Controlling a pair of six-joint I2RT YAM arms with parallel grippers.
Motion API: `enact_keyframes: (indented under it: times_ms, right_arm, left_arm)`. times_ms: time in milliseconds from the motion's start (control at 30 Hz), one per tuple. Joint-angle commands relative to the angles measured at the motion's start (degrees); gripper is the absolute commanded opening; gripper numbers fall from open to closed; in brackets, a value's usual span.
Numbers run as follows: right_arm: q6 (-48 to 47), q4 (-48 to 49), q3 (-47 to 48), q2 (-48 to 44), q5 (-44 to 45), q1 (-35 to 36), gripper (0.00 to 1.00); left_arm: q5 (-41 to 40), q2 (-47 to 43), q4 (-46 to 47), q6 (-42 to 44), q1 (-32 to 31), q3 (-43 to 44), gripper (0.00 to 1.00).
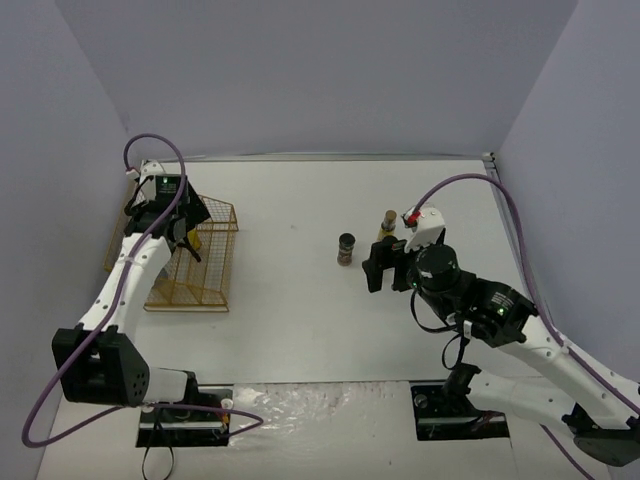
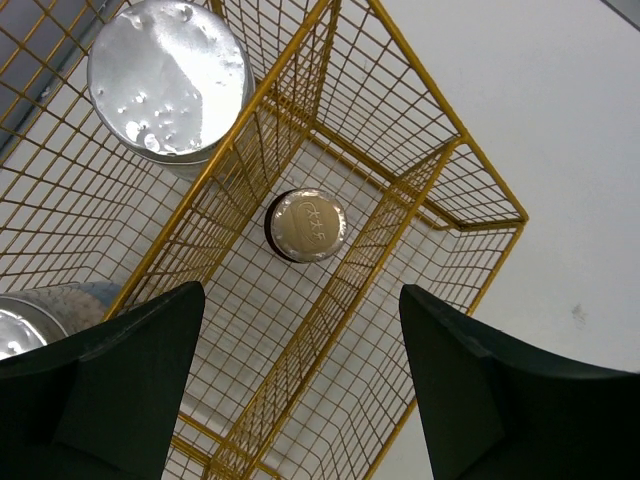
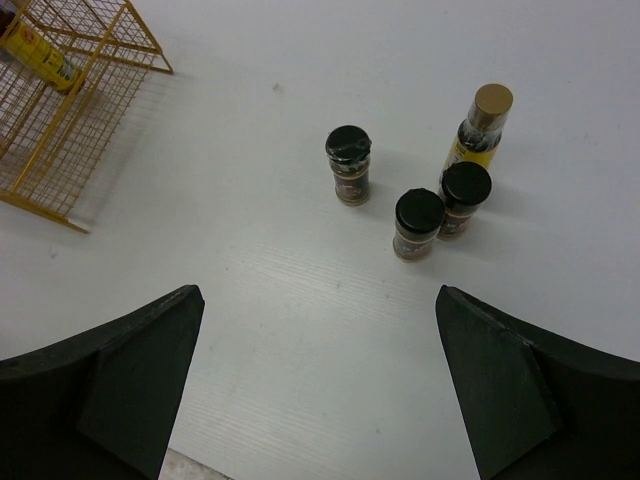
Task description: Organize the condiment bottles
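**Status.** The left pincer [image 2: 300, 400] is spread wide and holds nothing. It hangs over the gold wire rack [image 2: 440, 150] at the left of the worktop [image 1: 300, 320]. Directly below it, a gold-capped bottle [image 2: 308, 225] stands upright in one rack compartment. Two silver-capped bottles [image 2: 165, 80] appear to stand in the adjoining section.

The right pincer [image 3: 320, 400] is also spread wide and empty. It faces the loose group right of centre, well apart from the rack. That group is three dark black-capped jars [image 3: 418, 225] and one slim yellow-labelled bottle [image 3: 480, 125], all upright. Two jars stand just beside each other and near the slim bottle. The third stands alone to the left.

**Step in hand (judged).** Bottles are being moved into the rack. About half are placed and four are not yet racked.

**Next move (judged).**
1. Select the isolated jar, which offers the most finger room.
2. Lower the right pincer so the jaws straddle the jar body.
3. Close squarely. A skewed approach could tip the jar.
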Motion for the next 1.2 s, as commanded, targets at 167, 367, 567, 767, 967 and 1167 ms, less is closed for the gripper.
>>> enact_keyframes:
  times_ms: [167,367,567,767,967,1167]
  right_arm:
    - [-3.0,4.0,10.2,19.1,-9.5,-15.1,0.95]
    - [-6.2,5.1,14.6,31.4,-12.4,-26.6,0.92]
    - [-7.7,7.8,16.9,38.7,-13.9,-32.1,0.87]
    - [-8.7,12.0,17.5,44.0,-15.2,-33.5,0.83]
    - [-9.9,16.1,16.9,47.9,-16.3,-33.4,0.78]
    - [-10.4,20.2,13.6,48.9,-15.9,-33.4,0.69]
  left_arm:
    - [16.6,-9.0,-9.1,3.3,-1.1,8.6,0.78]
    - [29.3,-14.3,-12.2,12.7,-4.3,9.2,0.88]
    - [29.0,-20.2,-16.2,19.6,-8.3,7.5,0.97]
    - [28.9,-27.4,-16.1,21.3,-8.7,2.7,0.97]
    - [28.2,-28.0,-17.4,21.5,-8.6,0.5,0.97]
    - [28.6,-27.2,-16.9,22.3,-8.7,1.0,0.97]
